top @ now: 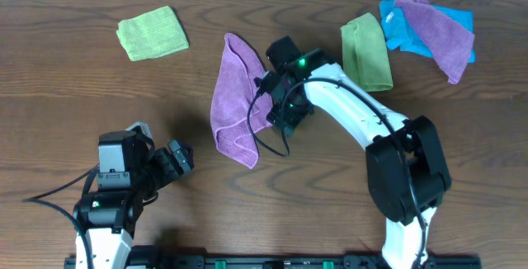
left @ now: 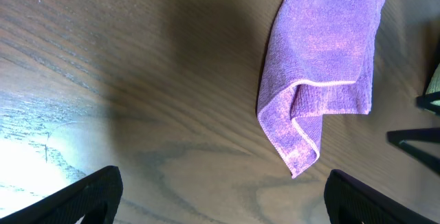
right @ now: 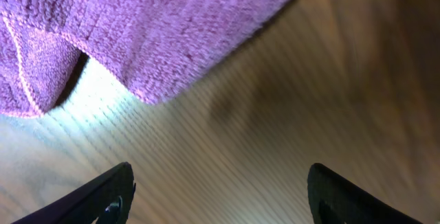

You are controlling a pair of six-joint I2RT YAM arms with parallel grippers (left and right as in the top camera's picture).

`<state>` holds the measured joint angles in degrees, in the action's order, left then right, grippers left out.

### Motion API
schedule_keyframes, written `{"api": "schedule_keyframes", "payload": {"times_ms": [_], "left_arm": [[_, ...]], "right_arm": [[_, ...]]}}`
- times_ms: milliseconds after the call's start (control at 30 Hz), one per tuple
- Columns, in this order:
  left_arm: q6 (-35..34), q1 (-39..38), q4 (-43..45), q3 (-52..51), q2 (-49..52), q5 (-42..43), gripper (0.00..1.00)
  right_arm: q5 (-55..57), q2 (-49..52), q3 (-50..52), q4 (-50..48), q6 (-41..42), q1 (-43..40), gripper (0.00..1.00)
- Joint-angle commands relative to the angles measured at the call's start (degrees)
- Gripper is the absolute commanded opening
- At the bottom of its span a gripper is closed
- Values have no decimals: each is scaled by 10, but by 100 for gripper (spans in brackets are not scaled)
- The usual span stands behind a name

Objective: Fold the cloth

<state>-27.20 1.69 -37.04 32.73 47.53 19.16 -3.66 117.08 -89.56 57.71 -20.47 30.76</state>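
A purple cloth lies folded lengthwise at the middle of the wooden table, its lower corner doubled over. It also shows in the left wrist view and in the right wrist view. My right gripper is open and empty, just right of the cloth's edge, low over the table; its fingers frame bare wood. My left gripper is open and empty at the front left, well short of the cloth; its fingers frame bare wood.
A folded light green cloth lies at the back left. A darker green folded cloth lies at the back right, next to a heap of a blue cloth and a purple cloth.
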Motion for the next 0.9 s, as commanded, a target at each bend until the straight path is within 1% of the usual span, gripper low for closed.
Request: {"api": "schedule_keyframes", "payload": {"times_ms": [0, 500, 700, 867], "left_arm": [[-3, -3, 0, 12, 0, 4, 95], [-3, -3, 0, 12, 0, 4, 95], [-3, -3, 0, 12, 0, 4, 95], [-3, -3, 0, 12, 0, 4, 95]], "right_arm": [[-28, -14, 28, -19, -21, 3, 80], [-58, -14, 84, -121, -19, 8, 75], [-63, -14, 98, -149, -8, 8, 70], [-72, -7, 98, -176, 4, 8, 68]]}}
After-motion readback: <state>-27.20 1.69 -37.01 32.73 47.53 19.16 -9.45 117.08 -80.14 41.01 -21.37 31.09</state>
